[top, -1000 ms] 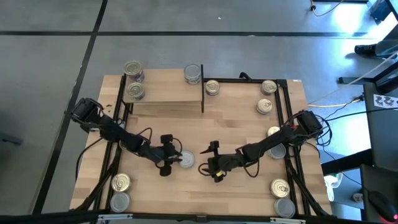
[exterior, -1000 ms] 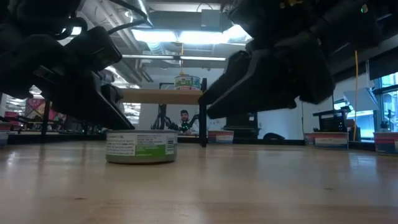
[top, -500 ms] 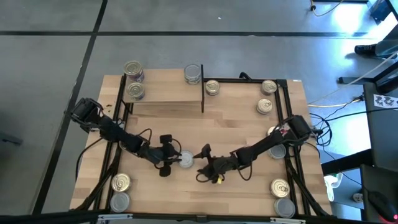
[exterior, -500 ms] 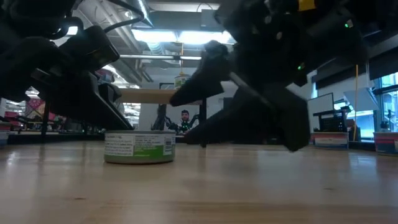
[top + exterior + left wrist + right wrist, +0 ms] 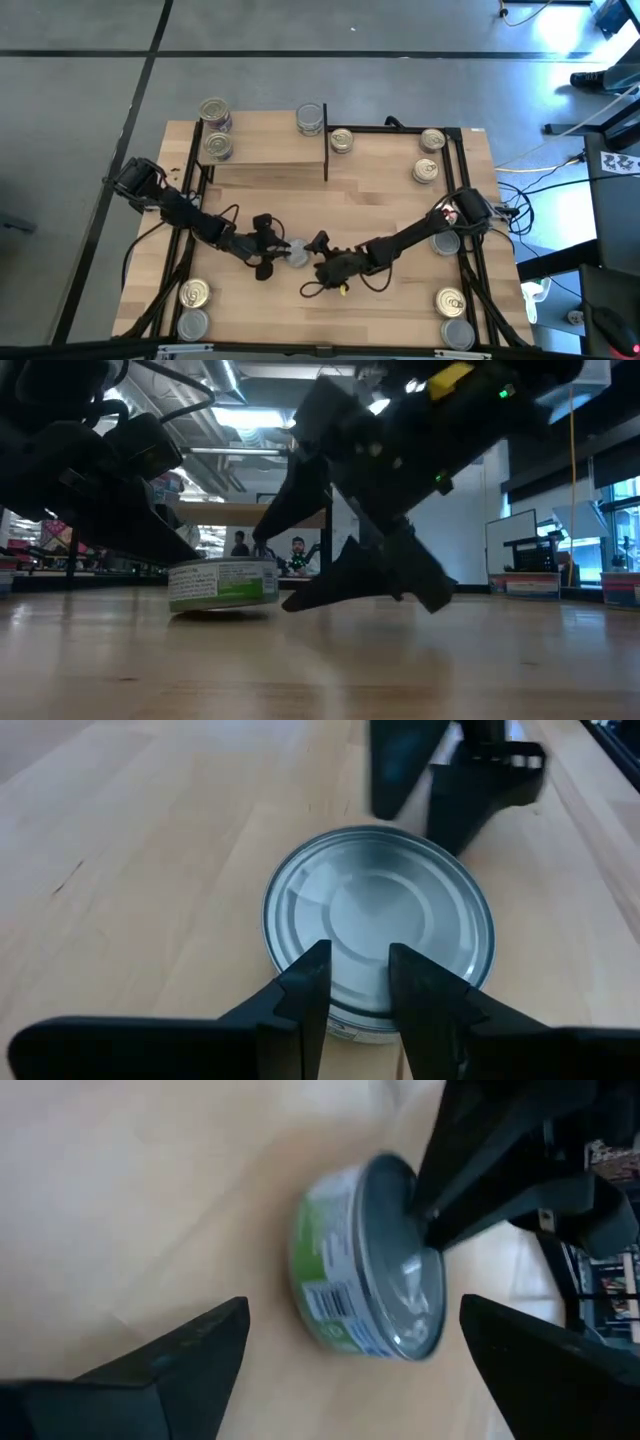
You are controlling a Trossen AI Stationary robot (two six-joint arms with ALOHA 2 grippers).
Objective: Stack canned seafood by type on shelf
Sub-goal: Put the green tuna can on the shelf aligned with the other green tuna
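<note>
Target tin: a silver-topped tin [image 5: 296, 251] with a green label sits mid-table, well apart from the shelf [image 5: 265, 140]. In the low view its near edge looks slightly raised, so I judge it tilted.

My left gripper [image 5: 350, 985]: my fingers are nearly together, tips resting on the tin's near rim and lid, not around its wall. I hold nothing.

My right gripper [image 5: 345, 1355]: my fingers are spread wide, 1 to each side of the tin, with clear gaps. Nothing is grasped yet.

Step in hand: as I judge it, my right side takes the tin while my left steadies or tips it.

Doing it well: I should centre the tin between my right fingers, let it settle flat or commit to the tilt, then clamp on the side wall, not on the lid edge. My left tips should clear out before I lift, since both sets of fingers crowd the same tin.

Risk: a round, smooth wall may squirt sideways if I clamp off-centre.

Shelf so far: 3 tins [image 5: 311, 119] sit along its back and left edges, 2 with gold lids and 1 that looks silver.

Remaining: other tins [image 5: 193, 294] lie at the table's corners and right side, so the sorting seems far from done.
</note>
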